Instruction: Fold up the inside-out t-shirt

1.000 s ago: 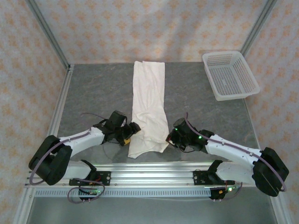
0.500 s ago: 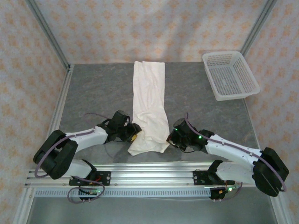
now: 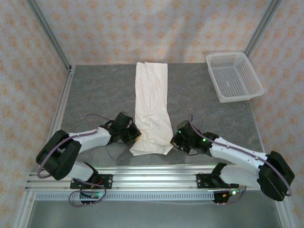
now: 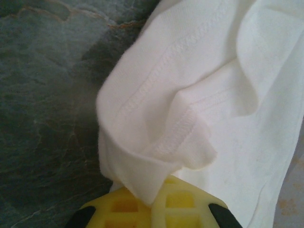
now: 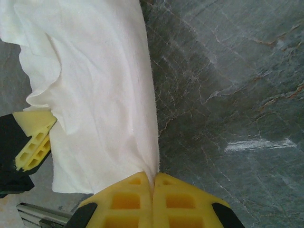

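- t-shirt (image 3: 151,102): white soft cotton, folded into a long narrow strip, lying flat on the table (image 3: 95,95) and running from 12 o'clock to 6 o'clock through the middle; far end square, near end wider and wrinkled.
- Table top: grey stone-look sheet with pale veins, matte; aluminium rail along the near edge.
- left gripper (image 3: 135,138): at the strip's near corner at 7 o'clock. In the left wrist view its yellow lattice pads (image 4: 153,203) are pressed together on a bunched corner of the cloth (image 4: 213,95); a double-stitched hem with a raw inner seam curls over the pinch.
- right gripper (image 3: 172,141): at the near corner at 5 o'clock. In the right wrist view its yellow pads (image 5: 153,190) meet with the thin cloth edge (image 5: 95,85) clamped in the seam between them; fine knit weave shows, and the edge runs straight toward 12 o'clock.
- The other arm's yellow finger (image 5: 33,137) sits at 9 o'clock in the right wrist view, under a scalloped fold.
- basket (image 3: 237,98): white rigid plastic mesh, rectangular, at 2 o'clock on the table, well apart from the shirt.
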`<control>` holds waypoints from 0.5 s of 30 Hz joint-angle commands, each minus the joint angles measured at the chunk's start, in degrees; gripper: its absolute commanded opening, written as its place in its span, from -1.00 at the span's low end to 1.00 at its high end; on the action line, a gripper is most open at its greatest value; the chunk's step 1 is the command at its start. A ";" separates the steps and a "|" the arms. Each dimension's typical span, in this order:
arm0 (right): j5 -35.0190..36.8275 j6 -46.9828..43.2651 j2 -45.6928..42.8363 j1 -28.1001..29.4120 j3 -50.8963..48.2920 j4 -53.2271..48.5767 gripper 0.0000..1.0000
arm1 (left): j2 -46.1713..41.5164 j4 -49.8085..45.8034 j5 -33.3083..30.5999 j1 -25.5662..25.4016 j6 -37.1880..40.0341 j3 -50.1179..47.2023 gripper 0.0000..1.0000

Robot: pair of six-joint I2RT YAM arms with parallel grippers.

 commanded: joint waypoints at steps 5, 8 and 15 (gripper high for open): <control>4.12 -0.77 -5.11 0.25 -0.78 -5.32 -1.00 | -4.55 -3.62 1.93 -0.26 5.94 1.13 -1.00; 4.13 -1.53 -9.22 1.07 -2.02 -8.80 -1.00 | -8.52 -11.37 3.66 -0.74 12.07 2.90 -1.00; 3.91 -0.40 -20.40 6.46 -4.73 -12.61 -1.00 | -22.38 -17.29 5.63 -3.89 10.35 -3.93 -1.00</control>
